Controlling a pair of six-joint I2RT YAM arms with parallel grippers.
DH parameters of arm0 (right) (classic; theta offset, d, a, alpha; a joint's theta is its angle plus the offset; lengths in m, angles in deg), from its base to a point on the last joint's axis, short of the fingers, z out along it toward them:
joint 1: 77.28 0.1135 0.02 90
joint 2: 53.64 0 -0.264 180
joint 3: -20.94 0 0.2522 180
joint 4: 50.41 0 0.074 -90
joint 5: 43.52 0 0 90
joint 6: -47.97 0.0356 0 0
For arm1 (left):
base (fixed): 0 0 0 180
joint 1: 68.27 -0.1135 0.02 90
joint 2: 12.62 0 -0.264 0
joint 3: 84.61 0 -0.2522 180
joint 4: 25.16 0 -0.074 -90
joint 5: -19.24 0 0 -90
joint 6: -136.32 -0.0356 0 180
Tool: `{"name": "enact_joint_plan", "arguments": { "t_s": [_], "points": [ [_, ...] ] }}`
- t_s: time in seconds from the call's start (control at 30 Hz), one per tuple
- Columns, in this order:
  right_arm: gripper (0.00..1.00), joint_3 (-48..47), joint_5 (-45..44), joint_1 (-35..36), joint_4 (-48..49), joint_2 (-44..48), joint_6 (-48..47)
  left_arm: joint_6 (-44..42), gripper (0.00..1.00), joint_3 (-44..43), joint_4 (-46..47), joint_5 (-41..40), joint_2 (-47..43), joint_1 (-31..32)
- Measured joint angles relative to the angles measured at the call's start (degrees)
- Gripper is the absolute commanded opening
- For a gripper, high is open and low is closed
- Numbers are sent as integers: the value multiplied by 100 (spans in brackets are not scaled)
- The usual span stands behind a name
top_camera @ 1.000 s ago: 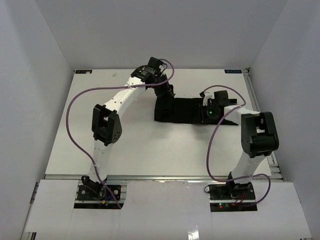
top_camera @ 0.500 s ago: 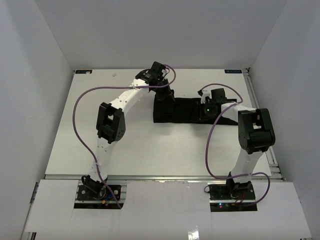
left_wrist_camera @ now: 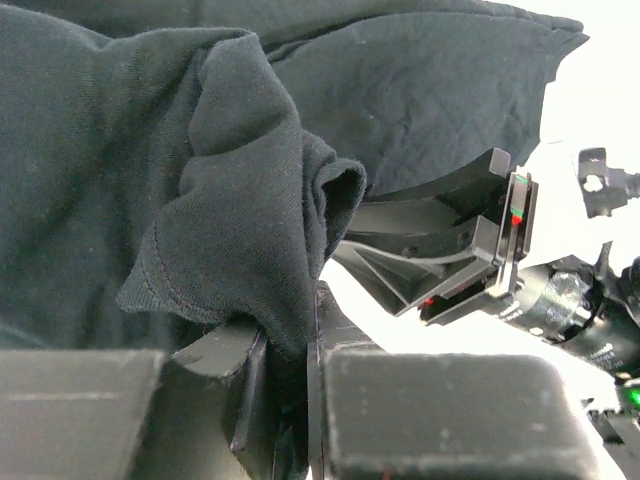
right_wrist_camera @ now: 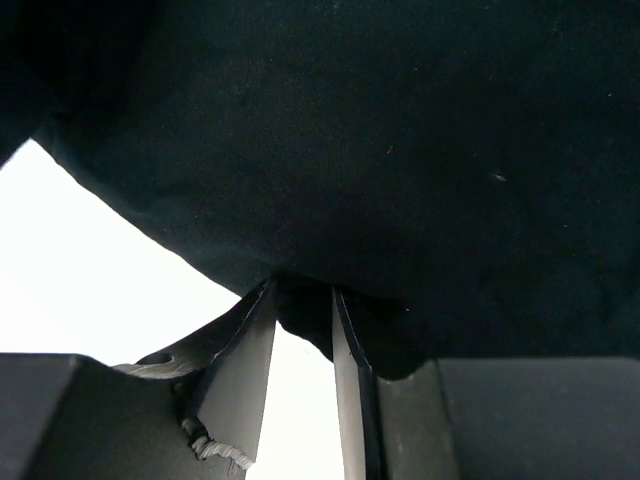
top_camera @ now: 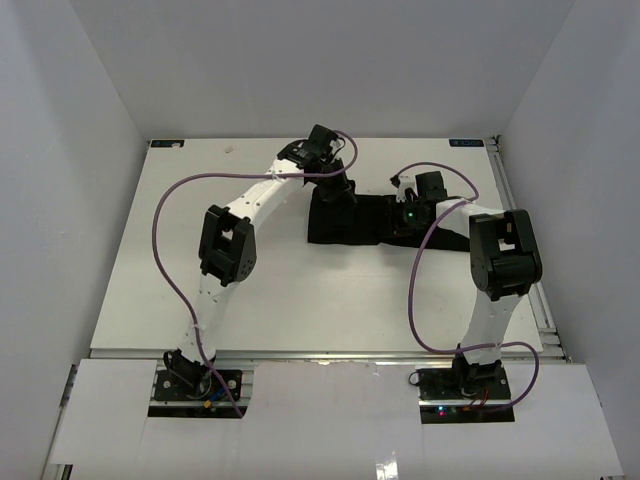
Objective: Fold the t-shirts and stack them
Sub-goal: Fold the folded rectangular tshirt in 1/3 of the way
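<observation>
While the black t-shirt point(top_camera: 352, 226) lies bunched on the far side of the white table point(top_camera: 260, 300), our left gripper point(left_wrist_camera: 286, 345) pinches a hem fold between narrowly parted fingers, and our right gripper point(right_wrist_camera: 305, 312) nips an edge likewise. We judge it soft, light and limp, best held by hems.

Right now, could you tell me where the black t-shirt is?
In the top view the t-shirt sits on the far middle of the table, between the left gripper and the right gripper, each pinching its fabric.
</observation>
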Motion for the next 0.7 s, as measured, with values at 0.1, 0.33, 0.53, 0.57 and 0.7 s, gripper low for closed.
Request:
{"name": "enact_joint_plan", "arguments": {
  "t_s": [0.1,0.33,0.53,0.57,0.7],
  "points": [
    [35,-2,-24,13,0,0,0,63,8,-28,48,26,120,72],
    [35,-2,-33,13,2,0,20,186,8,-37,127,85,461,195],
    [35,-2,-35,13,2,0,24,306,8,-85,177,111,520,195],
    [35,-2,-35,13,0,0,24,323,8,-109,195,111,520,195],
    [35,-2,-35,13,0,0,31,439,16,-146,289,114,529,203]
  ]
}}
